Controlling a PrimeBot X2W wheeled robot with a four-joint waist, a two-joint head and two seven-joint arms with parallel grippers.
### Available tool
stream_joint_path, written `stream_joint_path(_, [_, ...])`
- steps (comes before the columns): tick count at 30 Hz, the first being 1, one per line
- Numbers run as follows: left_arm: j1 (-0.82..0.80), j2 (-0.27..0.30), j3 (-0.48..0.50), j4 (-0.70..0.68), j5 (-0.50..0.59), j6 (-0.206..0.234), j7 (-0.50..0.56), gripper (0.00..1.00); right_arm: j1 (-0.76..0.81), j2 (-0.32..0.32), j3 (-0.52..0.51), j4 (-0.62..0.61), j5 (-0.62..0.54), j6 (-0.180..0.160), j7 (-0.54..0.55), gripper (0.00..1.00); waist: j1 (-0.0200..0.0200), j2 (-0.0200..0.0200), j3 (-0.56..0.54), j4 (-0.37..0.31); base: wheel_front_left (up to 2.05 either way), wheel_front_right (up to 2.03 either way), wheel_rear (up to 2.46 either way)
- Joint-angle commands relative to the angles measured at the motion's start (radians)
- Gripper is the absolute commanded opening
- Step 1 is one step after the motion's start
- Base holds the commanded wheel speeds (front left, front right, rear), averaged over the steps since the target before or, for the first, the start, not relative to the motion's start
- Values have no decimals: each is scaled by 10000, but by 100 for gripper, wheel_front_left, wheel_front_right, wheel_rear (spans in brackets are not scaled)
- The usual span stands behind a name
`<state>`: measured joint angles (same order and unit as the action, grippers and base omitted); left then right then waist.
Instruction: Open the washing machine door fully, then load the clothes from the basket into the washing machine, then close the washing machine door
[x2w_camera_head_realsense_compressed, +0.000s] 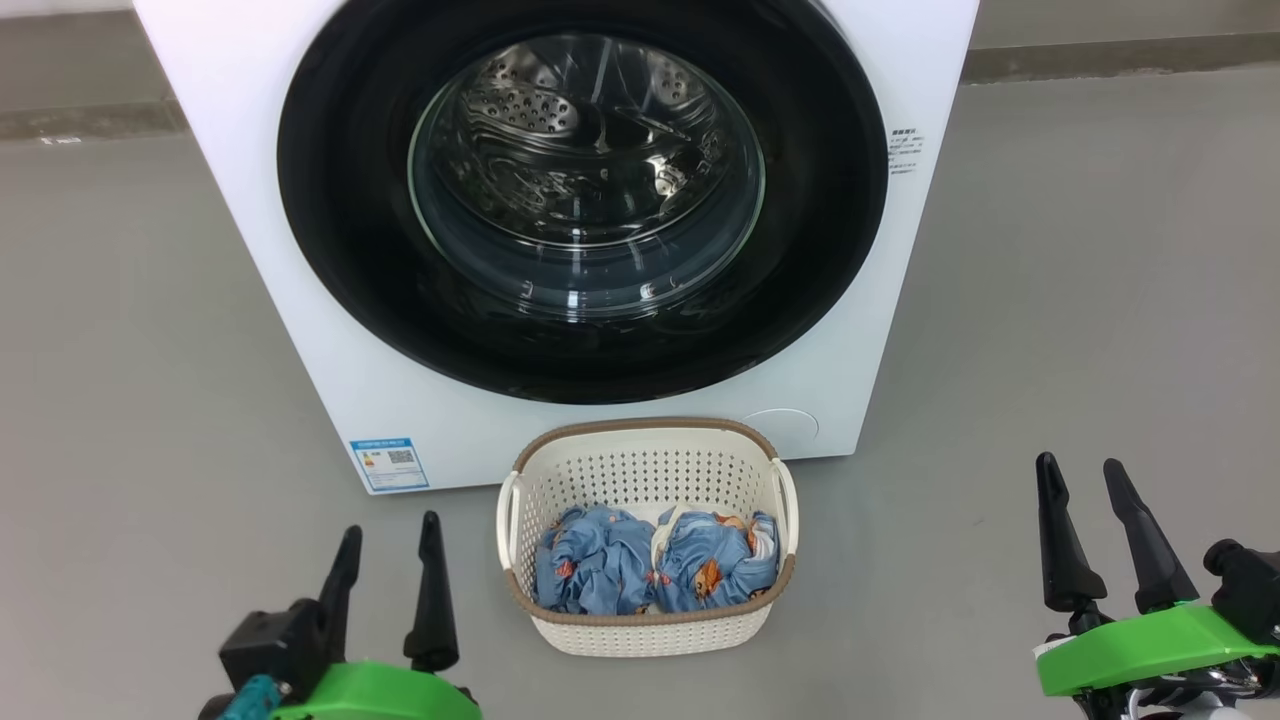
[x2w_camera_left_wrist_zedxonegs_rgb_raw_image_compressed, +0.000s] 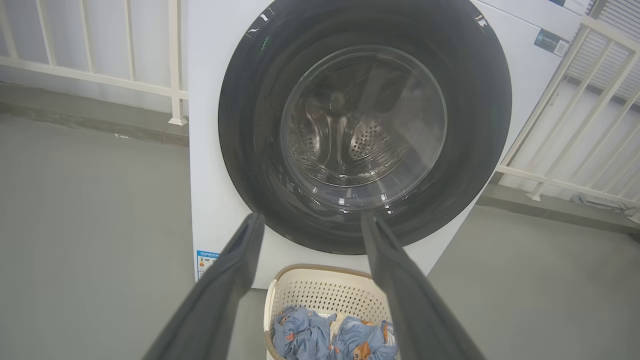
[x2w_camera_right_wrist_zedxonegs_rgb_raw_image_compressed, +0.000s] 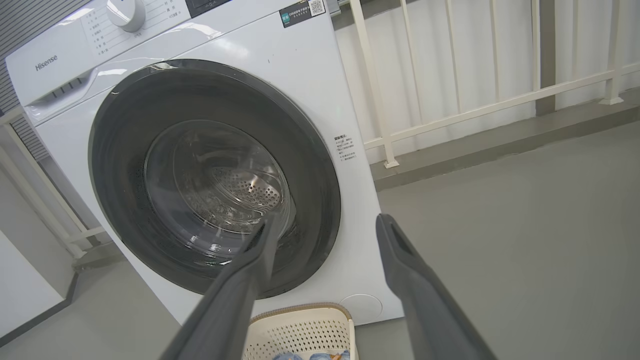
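**A:** Where does everything stand?

**B:** The big white boxy front-loading washing machine (x2w_camera_head_realsense_compressed: 450, 420) sits on the grey floor (x2w_camera_head_realsense_compressed: 150, 400). Its large round door (x2w_camera_head_realsense_compressed: 330, 230), a glossy black ring around a bulging glass window, is shut flat against the front. Just in front of it is the small cream-white perforated plastic basket (x2w_camera_head_realsense_compressed: 640, 470) with the brown woven-look rim. The light blue printed clothes (x2w_camera_head_realsense_compressed: 600, 570) lie inside it as two soft bundles, side by side.

**A:** And the claws?

**B:** Both are empty. The left claw (x2w_camera_head_realsense_compressed: 390, 525) hangs low to the left of the basket and the right claw (x2w_camera_head_realsense_compressed: 1078, 462) is well off to its right. Each is spread wide with nothing in it.

**A:** So the door comes first. How will it handle?

**B:** Rigid, I'd guess, and held by a latch that wants a firm, steady pull. That black ring looks slick, so a pinch on its face would probably slide off. I can't make out a handle or recess from here, nor which side carries the hinge. I'd hook a claw tip behind the ring's outer edge on the free side and swing it wide.

**A:** And the clothes?

**B:** Light and limp. They'll sag and trail once lifted. I'd bite deep into the crown of one bundle at a time, so that a loose end doesn't drag on the basket's rim.
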<state>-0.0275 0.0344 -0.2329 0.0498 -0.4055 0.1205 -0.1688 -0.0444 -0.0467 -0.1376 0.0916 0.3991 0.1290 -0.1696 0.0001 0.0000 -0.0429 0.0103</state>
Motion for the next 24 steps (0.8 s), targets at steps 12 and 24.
stream_joint_path(12, [-495, 133, -331, 770, 1179, 89, -516, 100, -225, -29, -56, 78, -2347, 16, -511, 100, 0, 0, 33, -54, 0, 0, 0])
stream_joint_path(24, [-553, 154, -510, 1322, 1929, 283, -869, 100, -185, -35, -40, 360, -4055, 17, -861, 100, 0, 0, -50, -75, 0, 0, 0])
